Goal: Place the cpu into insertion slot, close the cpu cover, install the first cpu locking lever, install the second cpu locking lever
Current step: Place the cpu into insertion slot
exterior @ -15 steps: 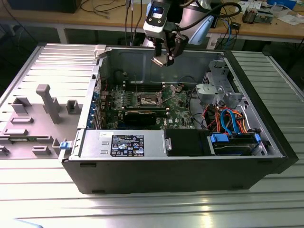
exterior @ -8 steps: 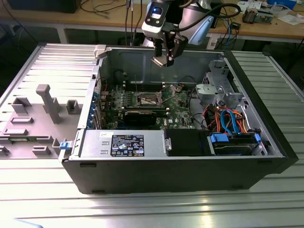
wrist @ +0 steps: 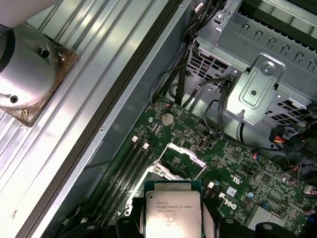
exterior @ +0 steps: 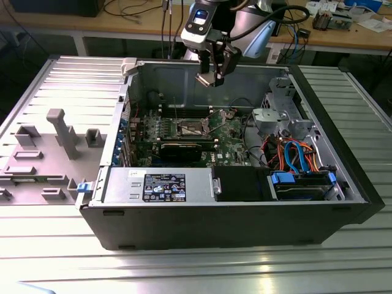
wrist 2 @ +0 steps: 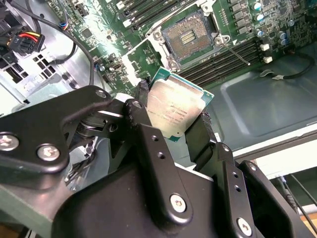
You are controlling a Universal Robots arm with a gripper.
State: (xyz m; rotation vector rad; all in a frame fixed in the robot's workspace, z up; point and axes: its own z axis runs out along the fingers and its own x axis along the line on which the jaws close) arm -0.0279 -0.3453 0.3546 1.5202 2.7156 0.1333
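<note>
My gripper (exterior: pixel 211 75) hangs high over the open computer case, shut on the cpu (exterior: pixel 206 79). In both wrist views the cpu (wrist 2: pixel 173 106) (wrist: pixel 172 210) is a silvery square chip with a green edge, pinched between two black fingers (wrist 2: pixel 143 99). The insertion slot (wrist 2: pixel 190 37) lies bare on the green motherboard (exterior: pixel 229 138), well below the chip. It shows in the exterior view (exterior: pixel 190 127) near the board's middle. The cpu cover (wrist: pixel 179 159) stands tilted open beside the slot. A thin locking lever (wrist 2: pixel 233 49) sticks out next to the socket.
A silver drive cage (exterior: pixel 278 107) and a bundle of coloured cables (exterior: pixel 294 153) fill the case at the exterior view's right. The power supply (exterior: pixel 162 184) runs along the near wall. A grey parts tray with raised holders lies at the exterior view's left. Long black memory slots (wrist 2: pixel 233 62) flank the socket.
</note>
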